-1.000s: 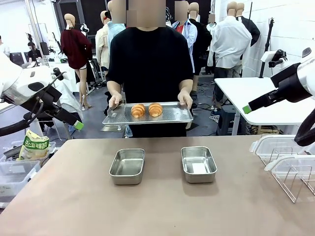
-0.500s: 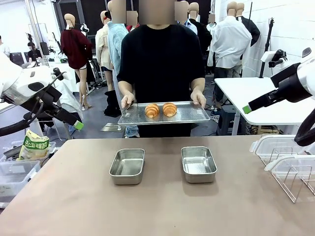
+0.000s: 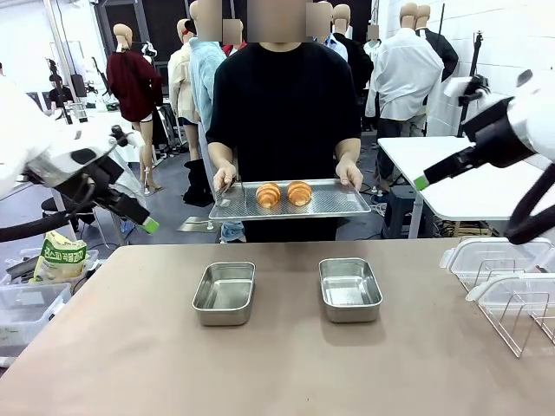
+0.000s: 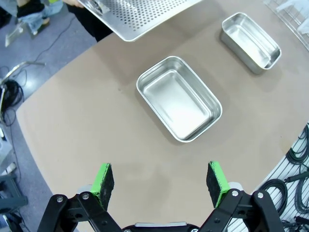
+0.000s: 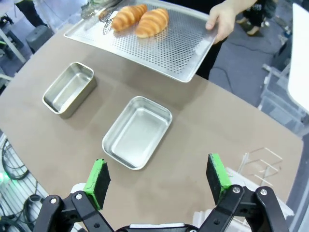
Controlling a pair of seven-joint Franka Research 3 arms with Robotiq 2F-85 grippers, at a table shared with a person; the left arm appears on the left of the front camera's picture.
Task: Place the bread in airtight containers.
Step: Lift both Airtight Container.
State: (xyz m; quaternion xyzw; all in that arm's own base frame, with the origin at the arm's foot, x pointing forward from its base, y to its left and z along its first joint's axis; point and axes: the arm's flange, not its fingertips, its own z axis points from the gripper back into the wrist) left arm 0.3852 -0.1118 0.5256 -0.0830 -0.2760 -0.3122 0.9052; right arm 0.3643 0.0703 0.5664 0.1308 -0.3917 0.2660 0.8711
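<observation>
Left tool (image 4: 160,176): gapes wide, grips nothing, hangs above the counter's (image 3: 130,364) left edge. Right tool (image 5: 157,176): likewise spread wide and empty, hangs high at the right. Rolls (image 3: 268,194): lie side by side on a perforated tray (image 3: 338,201), held by a person's hands (image 3: 351,173) just beyond the far edge. Left tin (image 3: 225,293) and right tin (image 3: 349,289): sit open-topped and empty, apart, mid-counter.

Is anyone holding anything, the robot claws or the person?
The left gripper and right gripper are open and empty. The person's hands grip the perforated tray by its two short ends; two rolls lie on it.
</observation>
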